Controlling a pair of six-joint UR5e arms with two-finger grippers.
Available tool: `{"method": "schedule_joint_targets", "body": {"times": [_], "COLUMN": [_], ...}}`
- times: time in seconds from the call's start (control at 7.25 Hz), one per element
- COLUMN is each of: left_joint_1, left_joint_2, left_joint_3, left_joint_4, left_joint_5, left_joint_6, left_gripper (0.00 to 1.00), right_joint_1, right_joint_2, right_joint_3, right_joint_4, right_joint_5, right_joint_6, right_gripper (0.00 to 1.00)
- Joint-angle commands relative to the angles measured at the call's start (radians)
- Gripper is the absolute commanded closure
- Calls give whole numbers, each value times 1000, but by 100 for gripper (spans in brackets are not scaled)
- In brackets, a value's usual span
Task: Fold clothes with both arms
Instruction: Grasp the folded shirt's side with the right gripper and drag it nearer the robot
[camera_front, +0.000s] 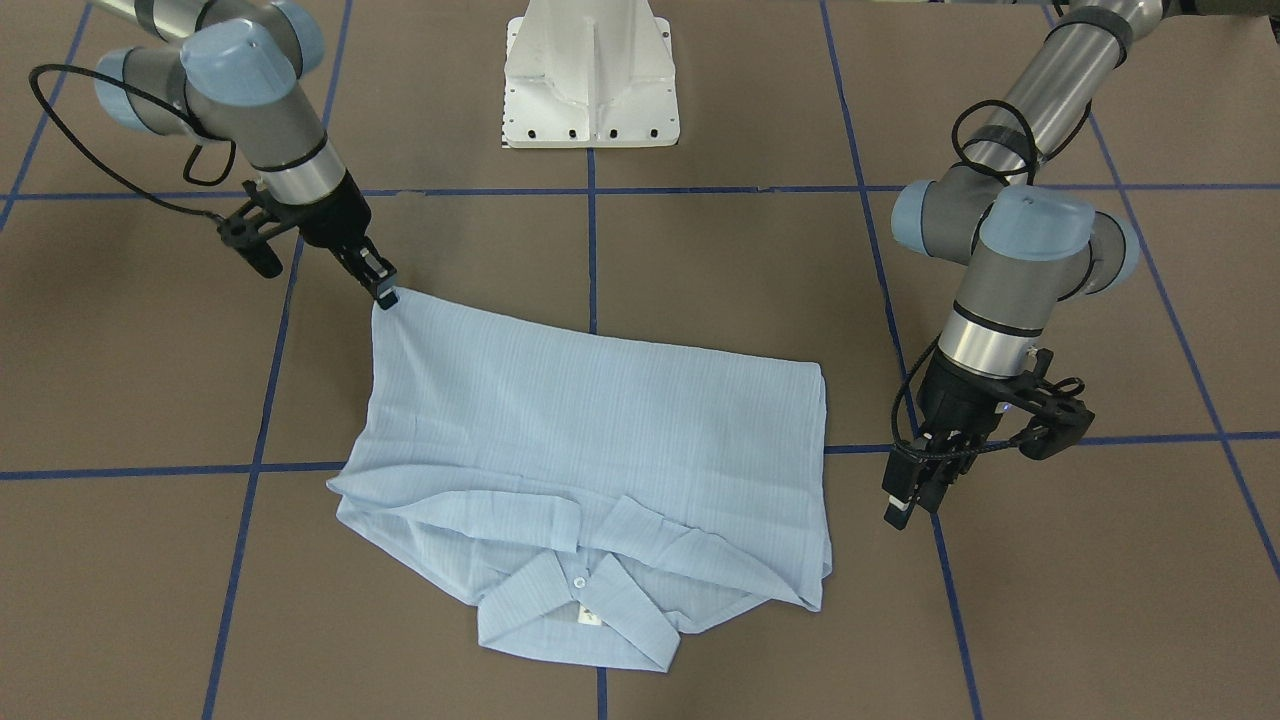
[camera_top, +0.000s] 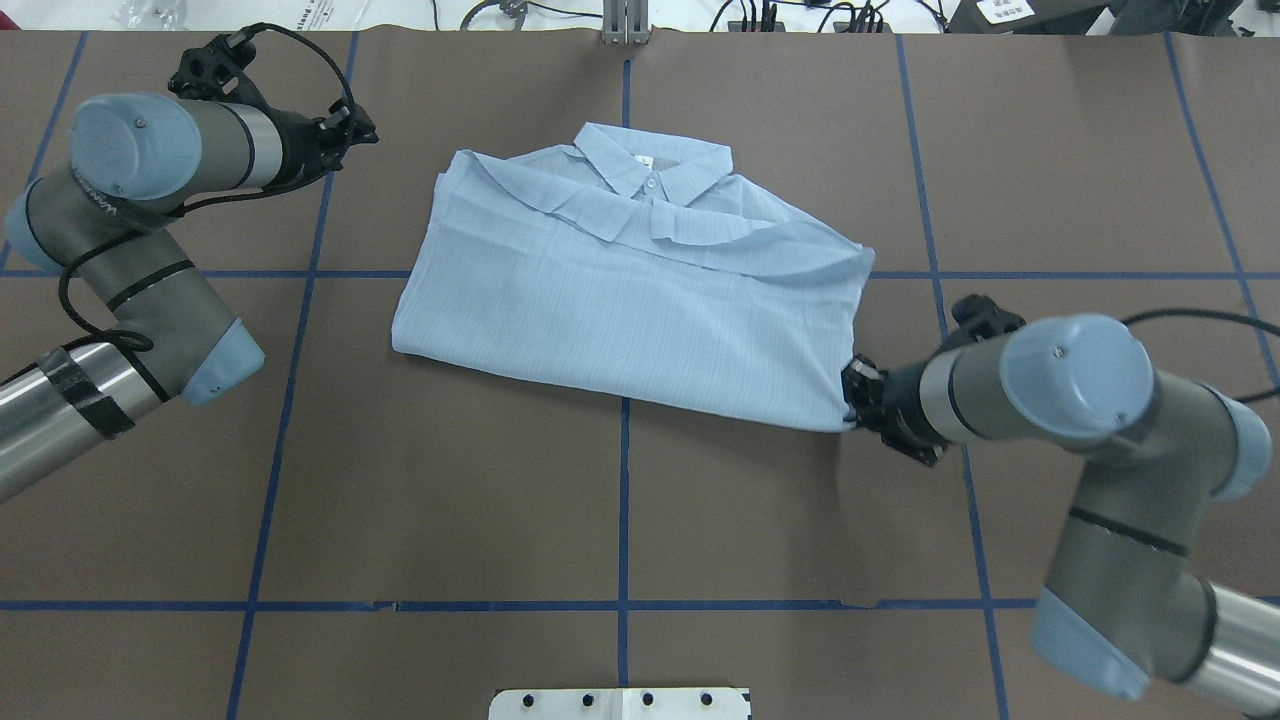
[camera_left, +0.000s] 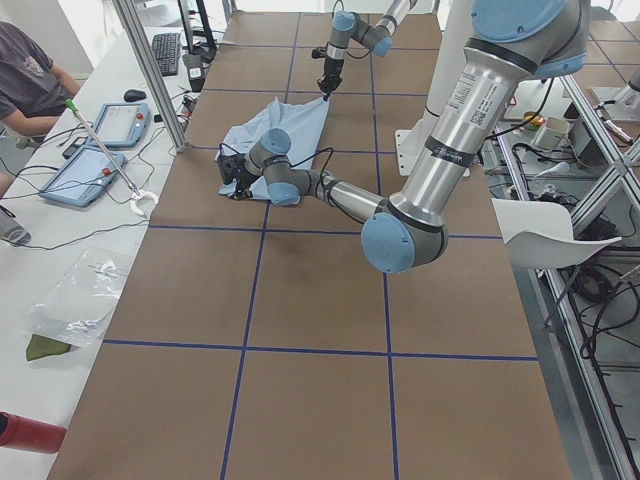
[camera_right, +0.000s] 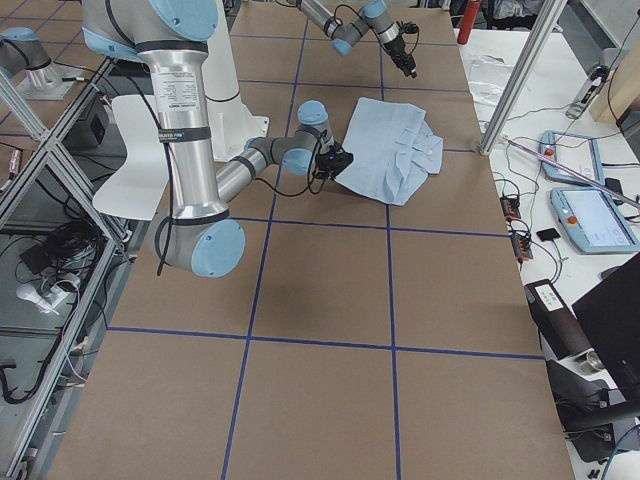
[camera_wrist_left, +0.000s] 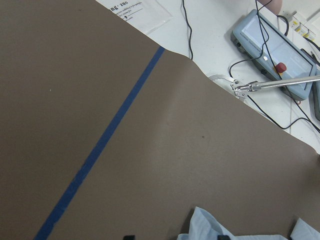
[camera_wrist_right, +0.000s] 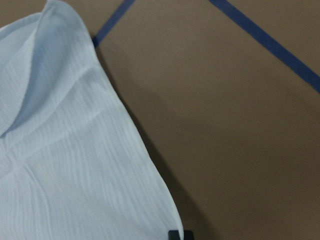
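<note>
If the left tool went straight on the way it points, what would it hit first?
Most likely the shirt: the left tool slants down toward its side edge, with blue cloth just ahead in its wrist view. Possibly the table beside it; depth is unclear.

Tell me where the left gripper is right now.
In the front-facing view the left gripper hangs at right, beside the shirt without touching it, over a blue tape line.
</note>
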Motion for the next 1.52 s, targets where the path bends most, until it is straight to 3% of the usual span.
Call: {"method": "schedule_joint_targets", "body": {"times": [0.0,0.28,0.41,0.55,0.83,1.1,1.38], "left_joint_1": [22,105,163,223,353,490,519], "left_joint_2": [25,115,143,174,175,166,110], "left_joint_3": [-86,-244,-302,-365,-462,-455,-422], "left_joint_4": [10,22,23,54,211,284,327], "left_joint_5": [-19,-66,-64,-63,-35,58,60], "left_joint_6": [-26,-115,-185,-256,-390,-456,-458], "left_gripper": [37,37,37,36,31,30,29], "right_joint_1": [-244,-380,-415,-399,-130,82,161], "right_joint_2": [-230,-279,-289,-289,-261,-145,-71], "right_joint_3": [227,235,238,266,329,287,211], "right_joint_4": [-2,-2,-2,0,3,3,3], "right_joint_5": [31,217,229,230,258,262,252], "right_joint_6": [1,2,13,15,13,4,-2], "right_gripper": [100,95,2,0,0,0,0]}}
